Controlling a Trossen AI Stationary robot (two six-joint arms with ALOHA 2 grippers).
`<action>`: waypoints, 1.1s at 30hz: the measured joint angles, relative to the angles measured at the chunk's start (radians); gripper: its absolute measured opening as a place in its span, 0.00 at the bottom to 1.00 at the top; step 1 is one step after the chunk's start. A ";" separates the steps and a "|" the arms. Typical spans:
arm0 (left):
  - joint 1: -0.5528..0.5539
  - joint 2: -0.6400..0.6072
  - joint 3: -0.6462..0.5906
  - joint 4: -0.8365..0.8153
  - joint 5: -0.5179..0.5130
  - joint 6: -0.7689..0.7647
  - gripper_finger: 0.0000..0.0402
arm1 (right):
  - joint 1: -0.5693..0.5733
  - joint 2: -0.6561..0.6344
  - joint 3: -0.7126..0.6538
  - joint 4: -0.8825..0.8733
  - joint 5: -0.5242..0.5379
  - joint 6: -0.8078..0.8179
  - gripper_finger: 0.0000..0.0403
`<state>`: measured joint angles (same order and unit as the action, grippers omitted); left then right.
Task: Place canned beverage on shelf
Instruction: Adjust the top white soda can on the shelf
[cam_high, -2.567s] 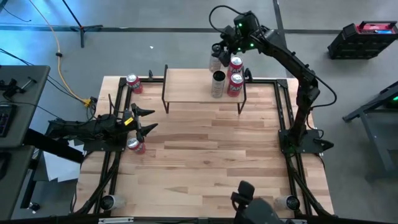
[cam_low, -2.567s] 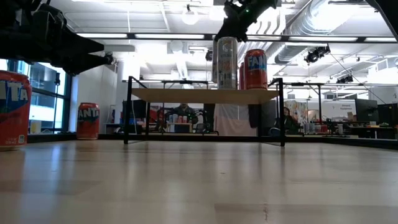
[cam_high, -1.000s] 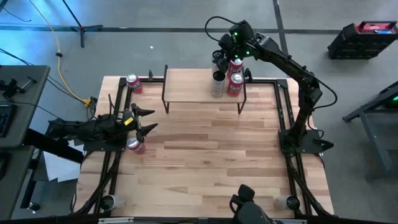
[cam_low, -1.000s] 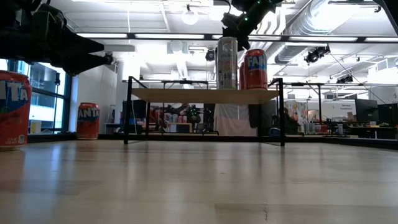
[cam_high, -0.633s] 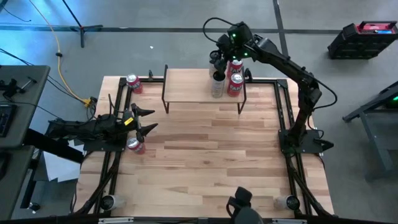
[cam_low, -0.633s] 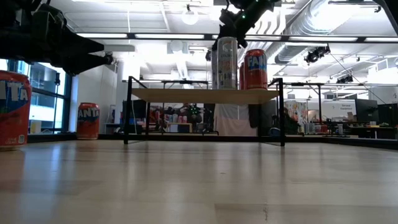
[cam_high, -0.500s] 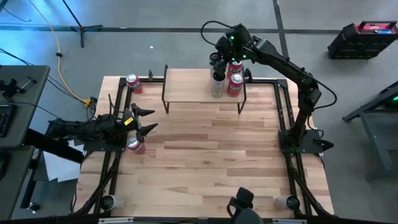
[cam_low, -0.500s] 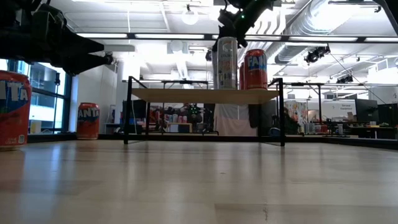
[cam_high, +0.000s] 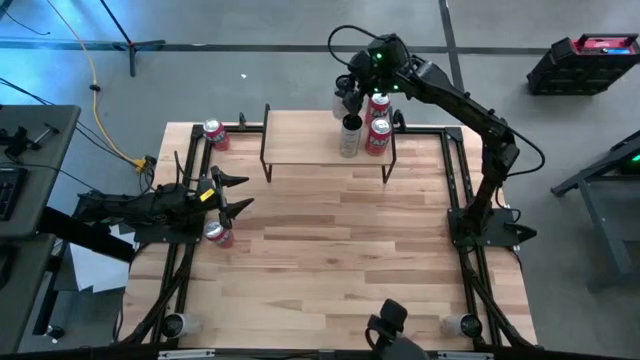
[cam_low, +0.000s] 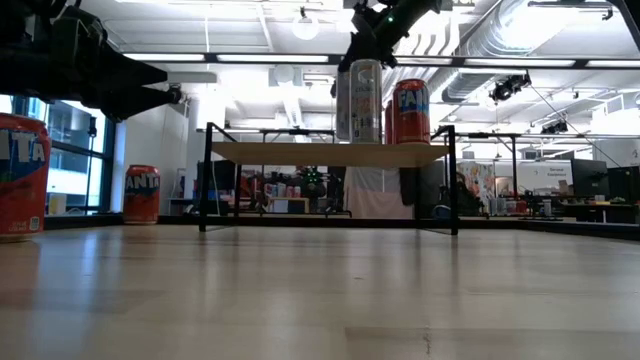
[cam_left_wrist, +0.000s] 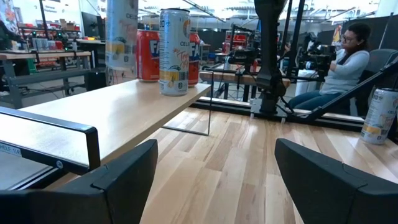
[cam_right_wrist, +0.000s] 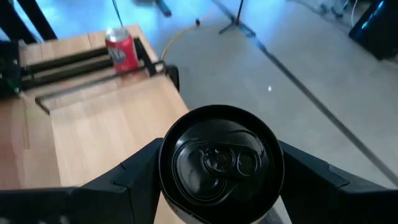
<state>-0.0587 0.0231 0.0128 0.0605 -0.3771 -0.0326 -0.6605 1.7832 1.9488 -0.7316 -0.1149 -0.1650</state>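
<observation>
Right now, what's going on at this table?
The right gripper holds a tall can upright at the far right corner of the shelf, beside a silver can and two red cans already standing there. The left gripper waits open over the left side of the table.

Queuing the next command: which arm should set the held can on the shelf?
Right. The right claw grips the tall can at the shelf's far edge. The left claw waits open at the table's left side, beside a red can.
</observation>
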 joint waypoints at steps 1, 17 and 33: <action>0.000 0.000 0.000 0.000 0.000 0.000 0.78 | 0.000 0.000 0.000 0.004 -0.001 0.000 0.62; 0.000 0.000 0.000 0.000 0.000 0.000 0.78 | 0.002 0.000 0.000 -0.019 -0.015 0.000 0.62; 0.000 0.000 0.000 0.000 0.000 0.000 0.78 | -0.008 -0.010 0.000 -0.049 0.003 0.008 0.62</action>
<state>-0.0586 0.0231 0.0127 0.0603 -0.3771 -0.0326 -0.6685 1.7737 1.9488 -0.7806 -0.1120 -0.1570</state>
